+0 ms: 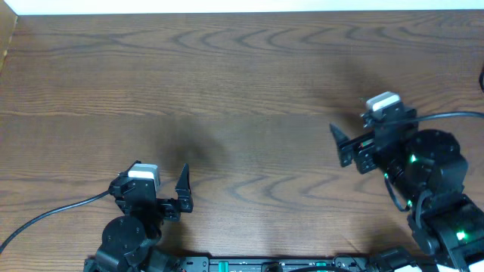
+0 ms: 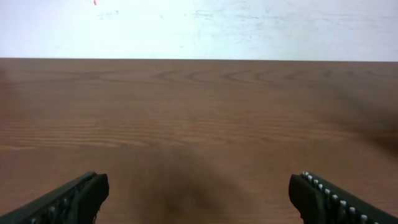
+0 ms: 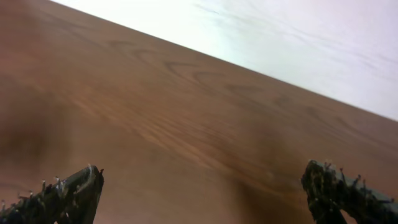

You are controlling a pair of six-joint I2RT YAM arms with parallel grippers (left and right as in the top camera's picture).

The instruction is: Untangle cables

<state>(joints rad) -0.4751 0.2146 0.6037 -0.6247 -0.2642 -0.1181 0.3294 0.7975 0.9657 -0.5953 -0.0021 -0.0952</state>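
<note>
**Worktop** (image 1: 242, 68): flat wood-grain board, mid-brown, with long wavy grain and looped knot patterns. The finish is matt. Soft dark shadow patches lie near the centre and toward 3 o'clock in the overhead view.

**Wall** (image 1: 242, 6): plain white band along the 12 o'clock edge of the worktop, faintly smudged in the left wrist view.

**Left arm** (image 1: 128, 219): at 7 o'clock in the overhead view. Black jointed housing, rounded at the base, with a small grey-topped box on the wrist.

**Left fingers** (image 2: 74, 196): black, wedge-shaped, with ridged inner faces. They are spread wide apart and hold nothing, with bare worktop between them.

**Right arm** (image 1: 423, 162): at 4 o'clock. Black, bulkier rounded joints with small green lights and a grey-topped wrist box.

**Right fingers** (image 3: 74, 190): black with rough, toothed edges. They are likewise spread wide and empty, over tilted wood grain.

**Wires** (image 1: 45, 215): thick black leads, smooth and round. One curves off the left arm toward 8 o'clock, and another runs from the right arm toward 3 o'clock.

**Cables**: the white cord cannot be placed, as it does not show in any of the three views.
</note>
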